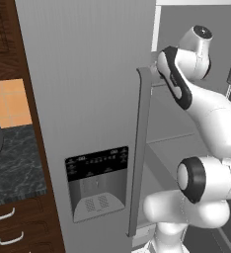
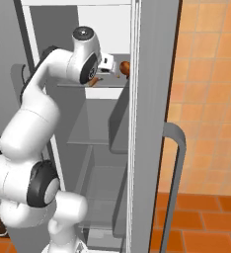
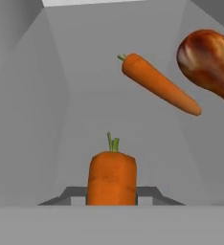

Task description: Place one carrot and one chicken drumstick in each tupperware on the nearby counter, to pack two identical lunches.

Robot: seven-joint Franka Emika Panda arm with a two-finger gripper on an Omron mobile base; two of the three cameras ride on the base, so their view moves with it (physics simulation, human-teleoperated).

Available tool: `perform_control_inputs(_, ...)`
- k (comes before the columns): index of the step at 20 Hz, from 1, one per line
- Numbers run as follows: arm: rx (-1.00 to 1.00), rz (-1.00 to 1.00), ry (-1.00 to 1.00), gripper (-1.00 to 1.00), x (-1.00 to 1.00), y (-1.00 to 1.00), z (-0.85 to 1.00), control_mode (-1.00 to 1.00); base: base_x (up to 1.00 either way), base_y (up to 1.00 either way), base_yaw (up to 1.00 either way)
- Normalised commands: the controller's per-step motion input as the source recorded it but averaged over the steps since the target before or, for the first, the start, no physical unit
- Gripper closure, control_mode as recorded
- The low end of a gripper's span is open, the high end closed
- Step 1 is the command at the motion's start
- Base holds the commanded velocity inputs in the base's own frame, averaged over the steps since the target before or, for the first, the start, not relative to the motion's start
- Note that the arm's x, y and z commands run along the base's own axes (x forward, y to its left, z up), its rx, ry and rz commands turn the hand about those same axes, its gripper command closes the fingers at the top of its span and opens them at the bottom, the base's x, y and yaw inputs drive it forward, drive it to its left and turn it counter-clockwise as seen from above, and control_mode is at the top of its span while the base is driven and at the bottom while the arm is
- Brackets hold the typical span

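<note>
Grey fridge (image 1: 88,99) open; orange tiled wall (image 2: 211,89); dark wood cabinets (image 1: 19,227).

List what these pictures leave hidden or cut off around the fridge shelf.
- Chicken drumstick: hand view, cut off by the right edge; its bone end is unseen.
- Near carrot: hand view, its lower part is hidden behind the grey band at the bottom, between the claw tips.
- Shelf contents: right base view, the arm and door edge cover most; only bits of orange and brown show.
- Counter: left base view, cut off by the left edge.

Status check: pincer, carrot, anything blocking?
Pincer shut on near carrot, inside the fridge. Second carrot and chicken drumstick lie beyond on the shelf. Nothing between them and the pincer.
</note>
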Motion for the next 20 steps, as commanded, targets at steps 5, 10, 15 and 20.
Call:
perform_control_inputs(5,0.00,0.05,0.03,1.00,-1.00,0.12,0.02,-1.00,0.00,0.00,0.00)
perform_control_inputs(10,0.00,0.00,0.13,1.00,-1.00,0.01,-0.10,-1.00,0.00,0.00,0.00)
perform_control_inputs(15,0.00,-0.02,0.29,1.00,-1.00,0.00,-0.49,-1.00,0.00,0.00,0.00)
perform_control_inputs(20,0.02,-0.01,0.15,1.00,-1.00,0.00,-0.67,-1.00,0.00,0.00,0.00)
